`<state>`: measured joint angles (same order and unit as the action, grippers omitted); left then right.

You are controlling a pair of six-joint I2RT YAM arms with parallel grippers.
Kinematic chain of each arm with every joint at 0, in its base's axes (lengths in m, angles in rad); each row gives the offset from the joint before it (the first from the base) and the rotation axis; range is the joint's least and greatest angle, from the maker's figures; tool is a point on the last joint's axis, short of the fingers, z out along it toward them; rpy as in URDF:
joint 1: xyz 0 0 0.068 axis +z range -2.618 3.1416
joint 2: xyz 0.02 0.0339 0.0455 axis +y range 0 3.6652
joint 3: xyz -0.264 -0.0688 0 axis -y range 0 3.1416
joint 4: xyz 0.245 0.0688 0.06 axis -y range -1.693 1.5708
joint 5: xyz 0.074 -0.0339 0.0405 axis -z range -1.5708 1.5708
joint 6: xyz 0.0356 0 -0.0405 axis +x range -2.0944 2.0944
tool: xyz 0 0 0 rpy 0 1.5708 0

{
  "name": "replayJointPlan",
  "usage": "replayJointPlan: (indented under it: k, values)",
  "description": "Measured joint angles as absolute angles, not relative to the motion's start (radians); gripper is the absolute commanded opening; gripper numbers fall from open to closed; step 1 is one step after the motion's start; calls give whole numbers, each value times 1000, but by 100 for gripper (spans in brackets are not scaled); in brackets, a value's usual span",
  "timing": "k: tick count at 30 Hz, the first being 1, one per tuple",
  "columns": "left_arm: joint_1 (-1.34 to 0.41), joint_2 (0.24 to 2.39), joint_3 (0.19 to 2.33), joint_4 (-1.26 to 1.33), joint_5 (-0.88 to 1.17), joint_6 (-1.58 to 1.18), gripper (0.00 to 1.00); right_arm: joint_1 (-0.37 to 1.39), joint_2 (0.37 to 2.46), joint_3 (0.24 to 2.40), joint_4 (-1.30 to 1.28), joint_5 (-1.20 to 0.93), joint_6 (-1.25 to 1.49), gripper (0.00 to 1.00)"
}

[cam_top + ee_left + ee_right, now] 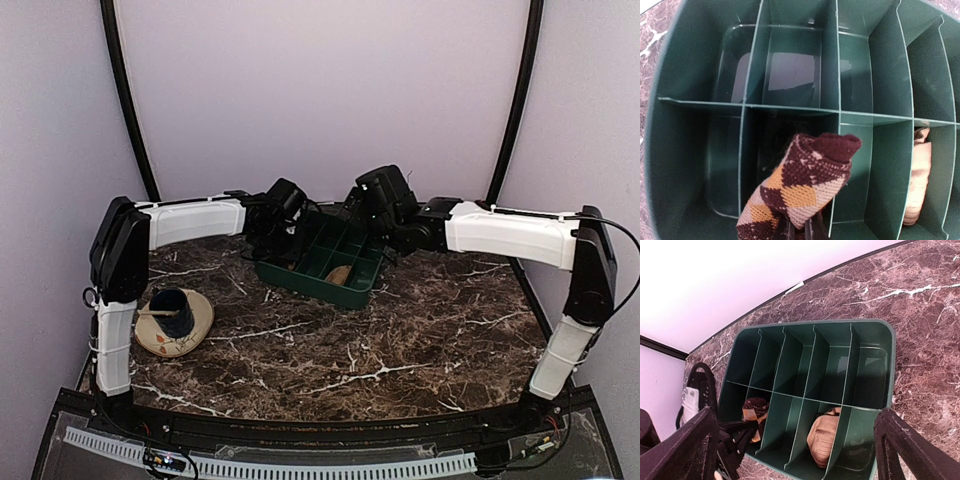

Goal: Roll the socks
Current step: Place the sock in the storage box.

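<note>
The left arm (195,222) and the right arm (510,233) share one build. Nearest the fingers each has a boxy black wrist, behind it a long white shell, then a blocky black elbow joint, then a second white shell down to a black base. A thin black cable loops out past the right arm's elbow. The right gripper (797,417) has two broad black fingers (912,447) with a rough, grainy surface. The left gripper (799,232) shows only narrow dark finger edges.

My left arm (195,222) reached forward, left gripper (800,229) pinched tight on checked sock (805,175). My right arm (510,232) reached inward, right gripper (797,430) spread wide.
</note>
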<state>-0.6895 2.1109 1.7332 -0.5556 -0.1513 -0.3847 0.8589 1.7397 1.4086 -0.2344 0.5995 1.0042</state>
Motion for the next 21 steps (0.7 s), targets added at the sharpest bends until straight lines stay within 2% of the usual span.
replayJointPlan:
  k: [9,21]
  values:
    - [-690,2157,1752,-580,-141,-386,0,831,1713,1366,-216,600,963,100]
    - [-656,2197,1795,-598,-55,-386,0,826,1620,1291,-66,569,751,100]
